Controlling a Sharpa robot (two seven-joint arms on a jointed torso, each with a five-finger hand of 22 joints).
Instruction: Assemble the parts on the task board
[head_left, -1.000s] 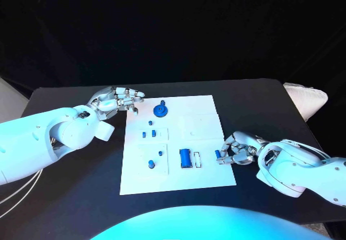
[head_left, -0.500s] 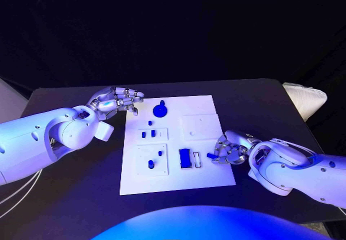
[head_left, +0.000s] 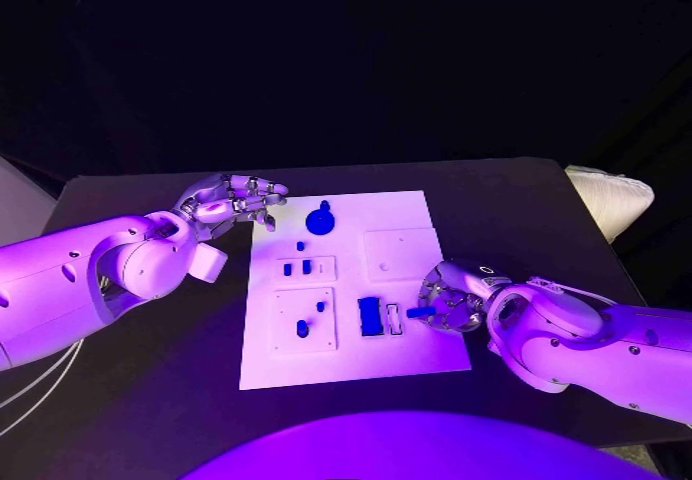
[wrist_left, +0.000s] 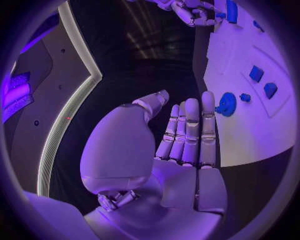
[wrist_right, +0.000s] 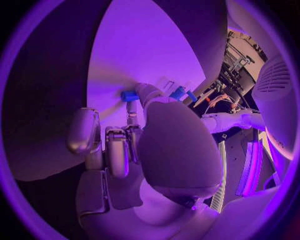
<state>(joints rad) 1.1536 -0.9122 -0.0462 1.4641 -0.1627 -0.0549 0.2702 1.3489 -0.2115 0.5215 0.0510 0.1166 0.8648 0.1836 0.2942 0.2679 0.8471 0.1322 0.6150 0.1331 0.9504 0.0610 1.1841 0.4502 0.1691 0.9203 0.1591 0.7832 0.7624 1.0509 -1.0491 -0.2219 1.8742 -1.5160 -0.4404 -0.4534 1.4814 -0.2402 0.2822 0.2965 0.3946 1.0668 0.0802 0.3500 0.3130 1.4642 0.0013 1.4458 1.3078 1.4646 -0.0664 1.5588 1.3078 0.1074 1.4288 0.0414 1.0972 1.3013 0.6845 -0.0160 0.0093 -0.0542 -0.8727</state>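
Observation:
The white task board (head_left: 411, 215) lies in the middle of the black table. My right hand (head_left: 450, 300) is over the board's near right edge and pinches a small blue part (head_left: 417, 312), seen between its fingertips in the right wrist view (wrist_right: 129, 95). Just left of that part stands a larger blue block (head_left: 371, 315) beside a white slot (head_left: 394, 319). A round blue knob (head_left: 320, 218) sits at the far end of the board. My left hand (head_left: 238, 200) hovers off the board's far left corner, fingers partly curled and close together, holding nothing.
Other small blue parts sit on the board's left half: two pegs (head_left: 296, 267) in a raised square, two pieces (head_left: 302, 328) in the near square, a tiny one (head_left: 300, 245) below the knob. A pale object (head_left: 613, 195) lies at the table's right edge.
My right hand has moved left over the board's edge, carrying the small blue part closer to the blue block. The left hand has stayed where it was.

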